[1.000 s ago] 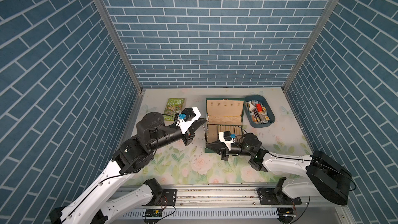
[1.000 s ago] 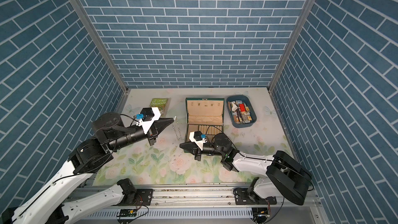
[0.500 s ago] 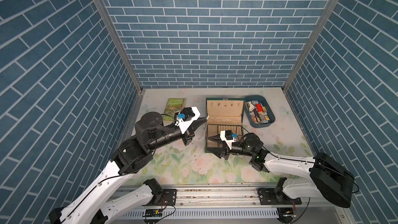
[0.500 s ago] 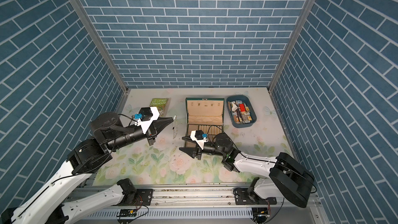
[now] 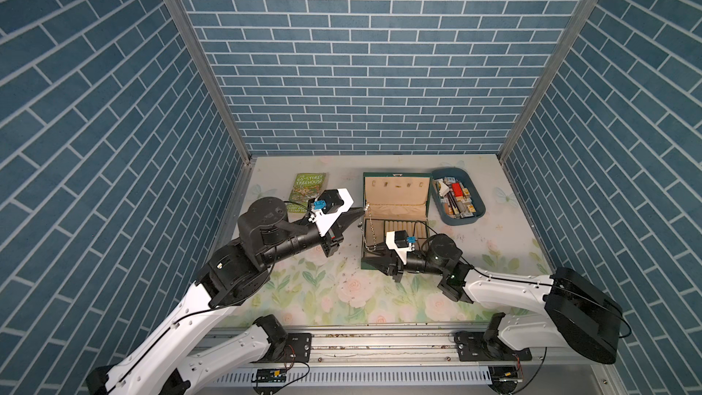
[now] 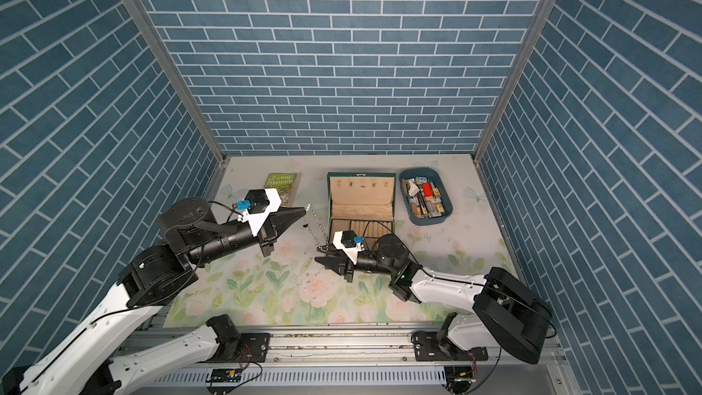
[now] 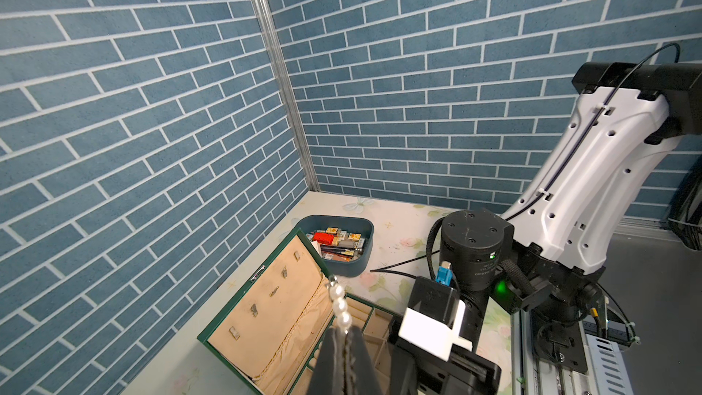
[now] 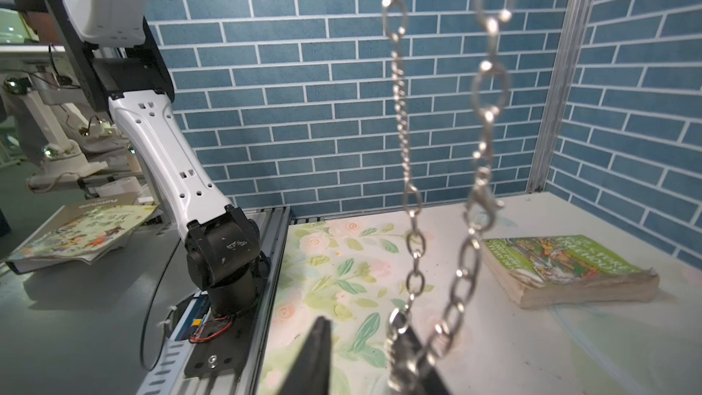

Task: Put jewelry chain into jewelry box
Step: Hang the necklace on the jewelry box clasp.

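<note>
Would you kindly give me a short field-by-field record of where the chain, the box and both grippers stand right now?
target: dark green hinged jewelry box, lid open, beige lining
held item: thin silvery metal link chain, hanging in the air, not yet in the box
left gripper: raised, shut on the chain's upper end
right gripper: low near the box's front corner, jaws narrowly apart, chain against one finger
nearby: blue oval tray of small items; green paperback book

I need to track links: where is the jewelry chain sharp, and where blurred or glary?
Right wrist view: the jewelry chain hangs near the lens, links soft with bright glints; the book is sharper. Left wrist view: its pearly beads are crisp. In both top views: only a thin line.
</note>
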